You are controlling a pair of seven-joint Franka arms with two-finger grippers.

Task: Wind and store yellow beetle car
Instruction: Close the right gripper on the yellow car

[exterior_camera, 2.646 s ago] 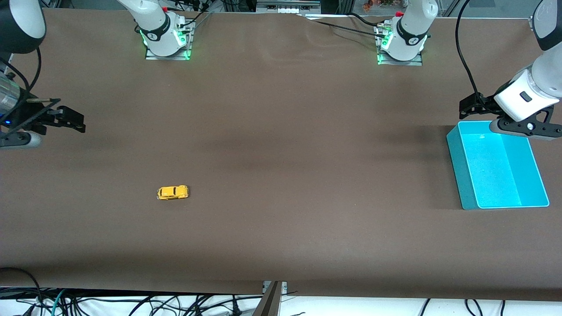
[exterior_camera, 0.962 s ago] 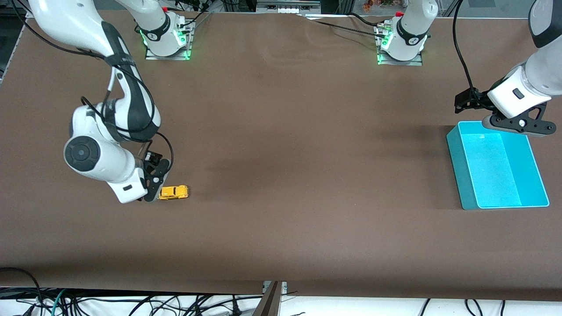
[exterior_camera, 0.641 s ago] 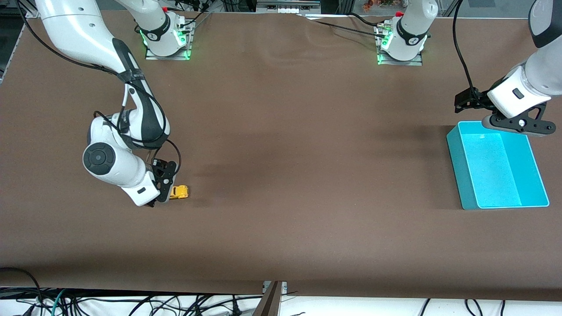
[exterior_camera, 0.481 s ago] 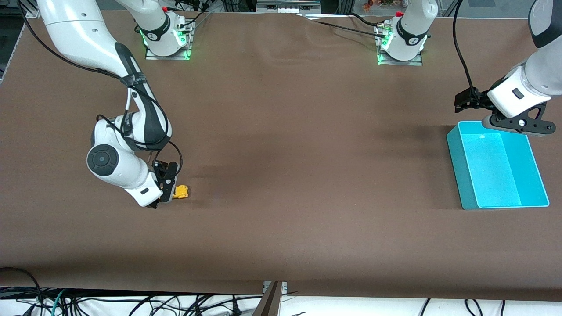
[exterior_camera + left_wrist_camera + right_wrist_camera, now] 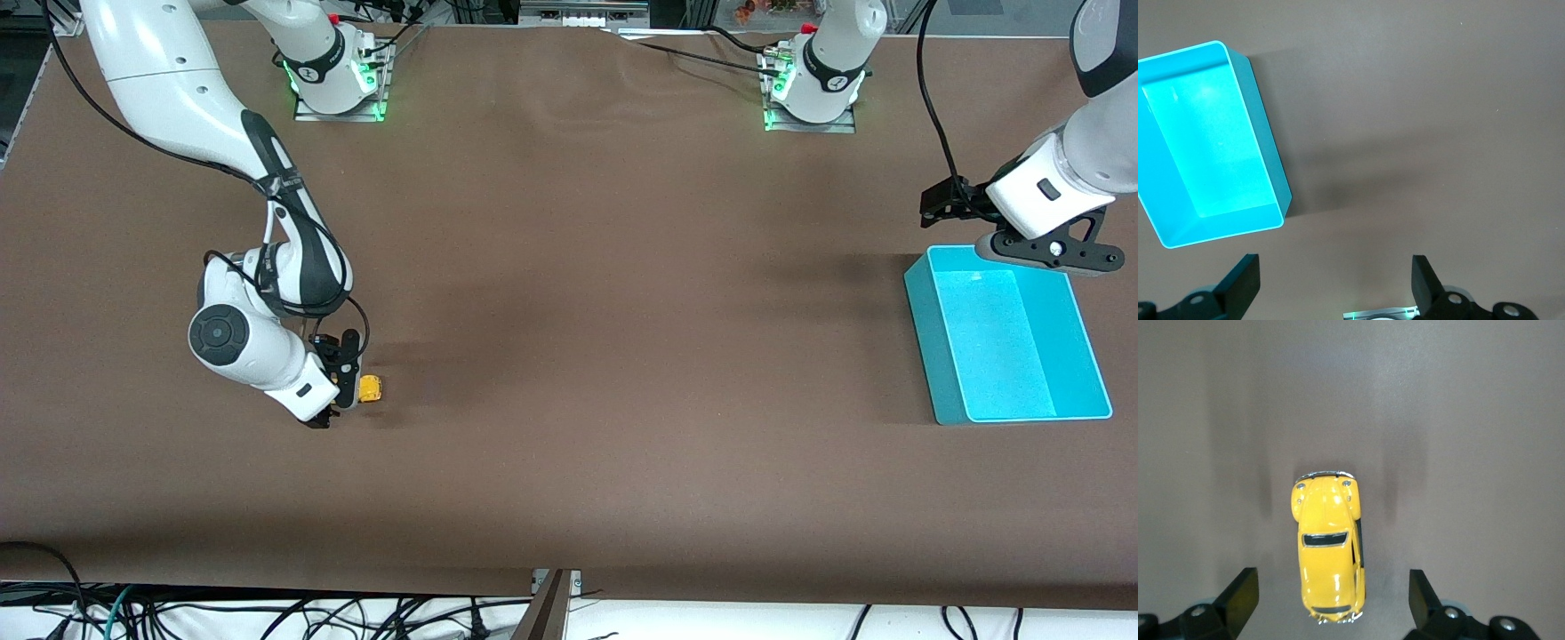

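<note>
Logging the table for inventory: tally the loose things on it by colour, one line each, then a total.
Yellow: 1, the yellow beetle car, on the table below the open jaws of the right gripper.
Teal: 1, the teal bin, at the left arm's end of the table, under the open left gripper.
Total: 2

Brown table is carrying 2 things. Tiny yellow beetle car is sitting on it toward the right arm's end. Teal bin is sitting toward the left arm's end, well apart from car.
</note>
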